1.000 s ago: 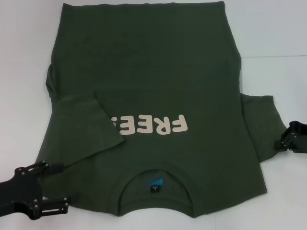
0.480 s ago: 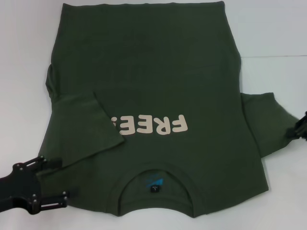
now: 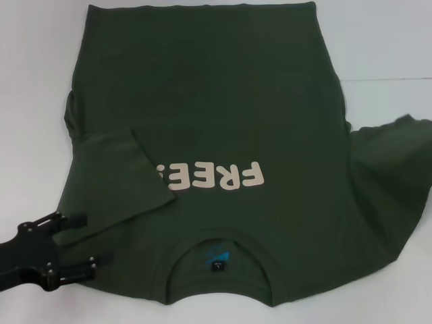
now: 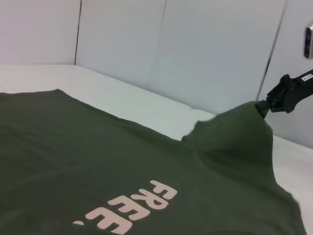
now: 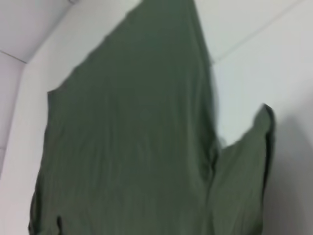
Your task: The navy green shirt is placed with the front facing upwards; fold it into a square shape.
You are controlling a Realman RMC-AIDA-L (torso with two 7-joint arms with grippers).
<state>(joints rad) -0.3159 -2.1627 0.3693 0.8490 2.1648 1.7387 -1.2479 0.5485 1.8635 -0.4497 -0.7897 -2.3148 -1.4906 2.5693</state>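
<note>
**Right sleeve lifted off the table, left sleeve already folded in**

Nearest the robot, the left gripper [image 3: 74, 248] sits low at the shirt's near left corner, its two dark fingers [image 3: 67, 221] spread apart, one over the folded sleeve's edge and the other just beside the shoulder seam; nothing is pinched between them.

The navy green shirt [image 3: 216, 128] lies front up on the white table [image 3: 34, 101], collar [image 3: 219, 237] toward the robot with the blue neck label [image 3: 217, 256] showing inside it. Past the collar, the cream "FREE!" print [image 3: 212, 177] reads upside down from the head view, and its last character is covered by the left sleeve [image 3: 118, 182], which is folded inward across the chest.

On the other side, the right sleeve [image 3: 391, 169] is raised off the table into a peak and reaches the edge of the head view. The left wrist view shows the right gripper [image 4: 266, 104] at the tip of that peak [image 4: 244, 127], its jaws pinching the sleeve fabric up in the air.

Farthest off, the shirt's hem [image 3: 202, 7] lies flat along the far edge of the table, and pale wall panels [image 4: 195, 49] stand behind.
</note>
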